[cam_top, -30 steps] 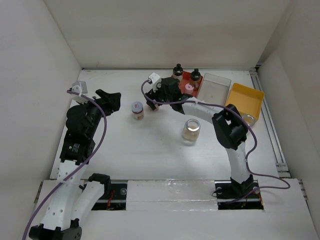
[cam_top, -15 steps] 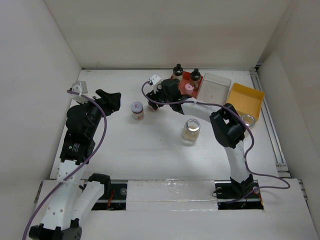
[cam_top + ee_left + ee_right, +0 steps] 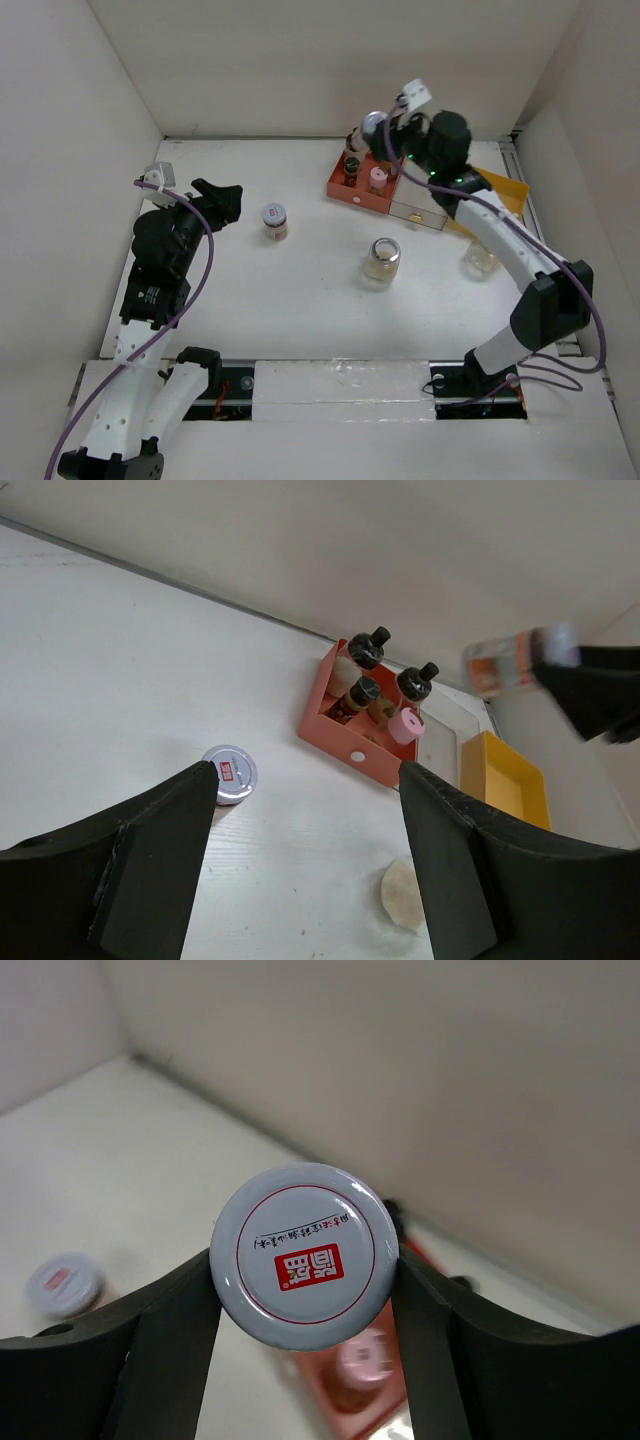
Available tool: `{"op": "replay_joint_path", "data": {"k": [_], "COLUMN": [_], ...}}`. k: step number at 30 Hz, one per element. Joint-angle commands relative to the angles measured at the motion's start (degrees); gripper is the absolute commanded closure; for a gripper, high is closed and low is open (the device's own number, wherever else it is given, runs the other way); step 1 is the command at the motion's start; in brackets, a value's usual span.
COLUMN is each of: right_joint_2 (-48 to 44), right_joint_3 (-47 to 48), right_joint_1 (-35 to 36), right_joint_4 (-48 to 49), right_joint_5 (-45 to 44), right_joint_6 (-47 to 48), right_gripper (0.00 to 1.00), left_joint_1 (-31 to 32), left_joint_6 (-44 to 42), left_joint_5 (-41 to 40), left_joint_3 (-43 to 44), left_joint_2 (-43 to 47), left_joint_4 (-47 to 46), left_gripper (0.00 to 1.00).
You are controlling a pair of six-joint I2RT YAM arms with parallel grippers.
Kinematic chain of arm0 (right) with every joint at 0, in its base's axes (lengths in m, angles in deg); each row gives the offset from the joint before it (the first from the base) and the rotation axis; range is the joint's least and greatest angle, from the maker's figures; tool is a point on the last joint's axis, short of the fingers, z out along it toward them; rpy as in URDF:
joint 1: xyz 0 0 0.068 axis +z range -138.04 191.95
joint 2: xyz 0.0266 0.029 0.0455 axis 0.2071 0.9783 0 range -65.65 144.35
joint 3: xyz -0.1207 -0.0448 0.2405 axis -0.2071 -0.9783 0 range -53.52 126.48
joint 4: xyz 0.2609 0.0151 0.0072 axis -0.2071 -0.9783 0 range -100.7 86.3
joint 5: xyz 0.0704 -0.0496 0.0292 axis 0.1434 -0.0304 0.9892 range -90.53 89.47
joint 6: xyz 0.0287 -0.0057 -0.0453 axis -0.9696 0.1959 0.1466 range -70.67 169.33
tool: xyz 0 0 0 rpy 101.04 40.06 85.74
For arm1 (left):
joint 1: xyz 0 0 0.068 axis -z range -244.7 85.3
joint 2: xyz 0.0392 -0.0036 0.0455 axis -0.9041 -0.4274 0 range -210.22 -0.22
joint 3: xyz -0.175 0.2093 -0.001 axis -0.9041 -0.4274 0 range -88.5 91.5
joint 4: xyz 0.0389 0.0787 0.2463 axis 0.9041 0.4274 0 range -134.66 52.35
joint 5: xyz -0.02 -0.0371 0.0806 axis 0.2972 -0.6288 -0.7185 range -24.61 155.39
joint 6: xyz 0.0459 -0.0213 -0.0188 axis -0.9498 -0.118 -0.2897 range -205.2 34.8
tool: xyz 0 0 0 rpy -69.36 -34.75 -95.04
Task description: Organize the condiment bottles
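Observation:
My right gripper (image 3: 385, 128) is raised above the back of the table, shut on a pale-lilac-lidded jar (image 3: 305, 1255); its fingers (image 3: 170, 1350) press both sides of the lid. Below it the red tray (image 3: 352, 195) holds black-capped bottles (image 3: 368, 645) and a pink-capped one (image 3: 404, 725). A second lilac-lidded jar (image 3: 275, 220) stands alone left of the tray. The wider clear jar (image 3: 383, 260) stands mid-table. My left gripper (image 3: 222, 200) hovers open and holds nothing, left of that lone jar (image 3: 230, 773).
A clear tray (image 3: 420, 210) lies right of the red one, and a yellow tray (image 3: 510, 785) beyond it, partly hidden by my right arm. A small clear round item (image 3: 480, 258) sits under that arm. White walls close in the back and both sides.
The right gripper closed on a lilac-lidded jar low beside the red tray, then lifted it up and to the right. The left arm has not moved.

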Motion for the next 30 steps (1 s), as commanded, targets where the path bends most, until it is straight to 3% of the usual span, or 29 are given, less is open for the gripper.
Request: {"op": "replay_joint_path", "data": {"k": [1,12,24,30], "right_joint_2": [-3.2,8.1,21.9,23.7], "right_joint_3": [0.0,2.1,7.4,8.0], "right_joint_1": [-8.5,-22.4,-24.2,-24.2], "right_joint_4": [8.2,6.2,6.2,5.6], "right_joint_5": [-0.9,-0.7,0.1,-2.3], "right_joint_6": [-1.7,-2.7,-3.3,-3.3], "right_gripper": [0.52,0.52,0.53,0.53], "left_joint_1": [0.0,0.0,0.0,0.0], "left_joint_6": [-0.8,-0.8,-0.8,-0.8], "left_joint_5": [1.0,1.0,0.5,0.5], "left_joint_3": [-0.4,-0.4,-0.4,-0.4], "left_joint_2": [0.3,-0.2,-0.8,-0.8], "left_joint_4": [-2.5,-2.5,-2.5,-2.5], "left_gripper": [0.31,0.31,0.31,0.31]}}
